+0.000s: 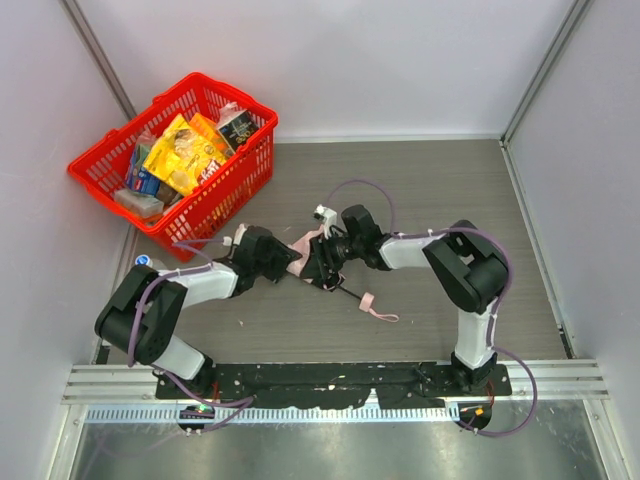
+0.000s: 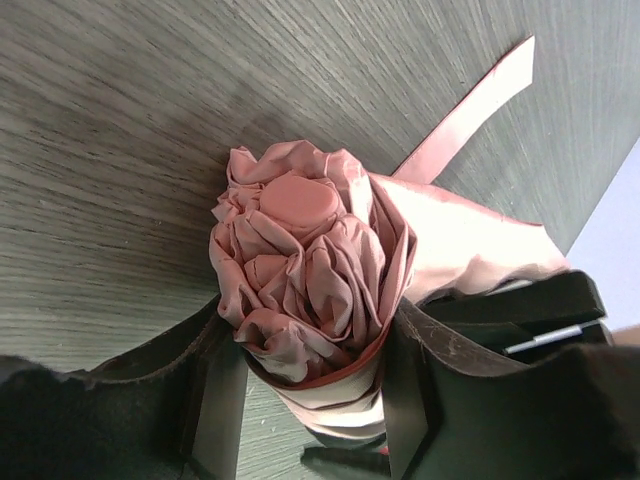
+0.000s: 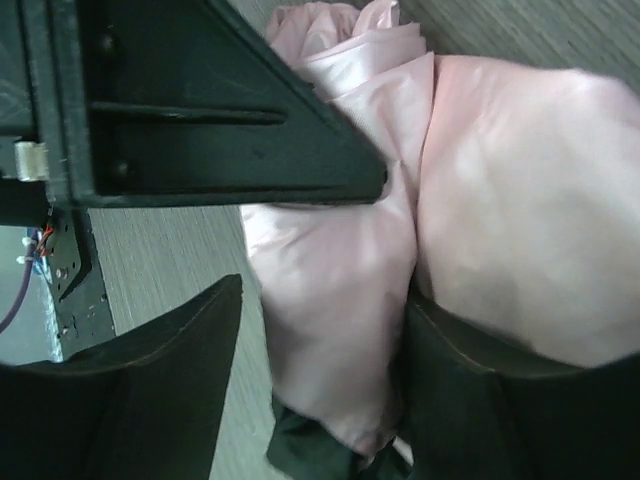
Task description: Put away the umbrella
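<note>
Far from any table [image 1: 450,180] edge, left gripper [image 2: 305,380] alone pinched the umbrella [image 2: 300,270]: light, slippery fabric, likely firmest where bunched.

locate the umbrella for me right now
In the top view the umbrella lies mid-table, clamped in the left gripper, diagonally right of the red basket; its wrist loop trails toward the near edge.

Grey wood tbl [image 1: 450,200], white walls [image 1: 350,60]

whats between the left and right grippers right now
The pale pink umbrella: the top view shows its bundled fabric filling the gap between the left gripper and right gripper.
</note>
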Action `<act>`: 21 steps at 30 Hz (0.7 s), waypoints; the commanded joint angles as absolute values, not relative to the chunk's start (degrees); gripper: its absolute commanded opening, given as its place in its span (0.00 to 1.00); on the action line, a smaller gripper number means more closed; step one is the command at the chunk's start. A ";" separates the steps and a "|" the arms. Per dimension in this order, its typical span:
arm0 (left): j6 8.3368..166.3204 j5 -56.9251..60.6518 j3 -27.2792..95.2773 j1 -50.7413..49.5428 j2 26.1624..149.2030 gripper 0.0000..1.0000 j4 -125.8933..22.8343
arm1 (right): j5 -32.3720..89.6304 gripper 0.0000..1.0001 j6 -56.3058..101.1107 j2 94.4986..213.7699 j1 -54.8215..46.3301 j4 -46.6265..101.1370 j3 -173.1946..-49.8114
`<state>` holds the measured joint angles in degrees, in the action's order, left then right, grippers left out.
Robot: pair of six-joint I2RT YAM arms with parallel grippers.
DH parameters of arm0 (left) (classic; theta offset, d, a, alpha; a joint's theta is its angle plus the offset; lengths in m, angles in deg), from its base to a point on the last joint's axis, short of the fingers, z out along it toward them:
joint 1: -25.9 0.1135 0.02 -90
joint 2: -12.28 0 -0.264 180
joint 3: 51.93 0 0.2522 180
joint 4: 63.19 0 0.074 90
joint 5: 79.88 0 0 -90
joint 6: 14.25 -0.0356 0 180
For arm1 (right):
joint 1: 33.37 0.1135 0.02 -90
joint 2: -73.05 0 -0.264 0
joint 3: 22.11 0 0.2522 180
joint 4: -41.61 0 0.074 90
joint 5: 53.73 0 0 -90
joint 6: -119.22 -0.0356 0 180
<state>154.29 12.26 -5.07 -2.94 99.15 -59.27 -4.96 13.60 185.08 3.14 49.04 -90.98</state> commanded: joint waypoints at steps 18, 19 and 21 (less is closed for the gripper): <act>147.82 10.39 0.06 -2.66 104.03 0.00 -29.57 | 60.35 0.79 39.14 172.26 29.73 40.85 -90.18; 147.82 10.39 0.24 -2.66 104.03 0.00 -29.04 | 62.09 0.79 40.19 173.33 30.17 41.73 -90.36; 147.99 10.39 0.41 -2.66 103.95 0.00 -28.51 | 63.16 0.79 41.69 175.53 30.78 44.36 -90.01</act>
<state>152.72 9.79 2.71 -2.42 100.94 -43.89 55.21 35.61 171.49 29.91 36.30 -89.93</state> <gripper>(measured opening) 0.491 0.792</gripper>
